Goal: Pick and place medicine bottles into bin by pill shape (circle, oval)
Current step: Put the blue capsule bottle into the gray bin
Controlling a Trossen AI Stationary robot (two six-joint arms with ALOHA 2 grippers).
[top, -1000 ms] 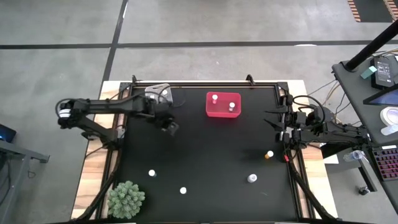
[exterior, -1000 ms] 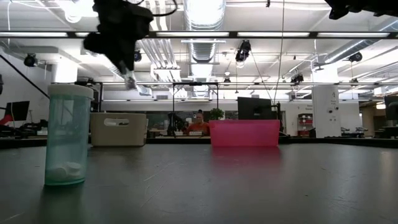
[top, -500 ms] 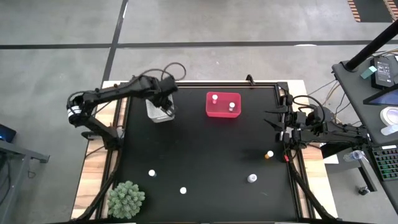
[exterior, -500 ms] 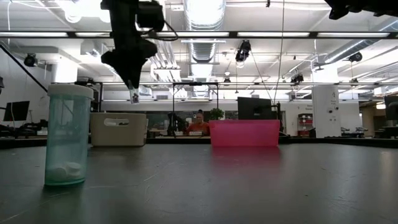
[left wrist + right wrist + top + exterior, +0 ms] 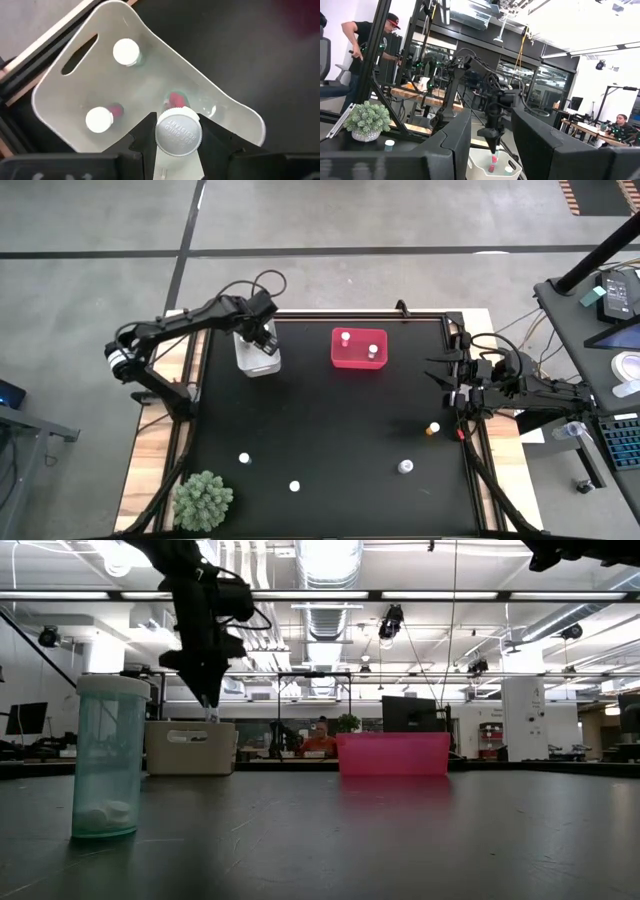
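Observation:
My left gripper (image 5: pixel 262 342) is shut on a small medicine bottle with a white cap (image 5: pixel 178 133) and red contents. It holds the bottle just above the whitish-clear bin (image 5: pixel 257 359) at the table's far left. Two white-capped bottles (image 5: pixel 125 51) (image 5: pixel 98 119) stand in that bin. The red bin (image 5: pixel 359 348) holds two bottles. Loose bottles stand on the table (image 5: pixel 244 459) (image 5: pixel 294 486) (image 5: pixel 405 467), one of them amber (image 5: pixel 433 428). My right gripper (image 5: pixel 447 380) waits open at the table's right edge. My left gripper pinches the bottle between its two fingers (image 5: pixel 142 131), which stand on opposite sides of the white cap (image 5: pixel 170 146). The fingers point down from above. The bottle hangs upright below them (image 5: pixel 211 712), clear of the clear bin and over its inside.
A green spiky plant (image 5: pixel 203 500) stands at the near left corner. A tall teal bottle (image 5: pixel 108 755) stands close to the low camera. A black frame rims the table (image 5: pixel 330 318). A person (image 5: pixel 362 45) stands beyond the table.
My left gripper has carried the bottle toward the table's far edge, from beside the clear bin to over it. It has tipped to point straight down and come lower toward the bin. The bottle stays in its hold.

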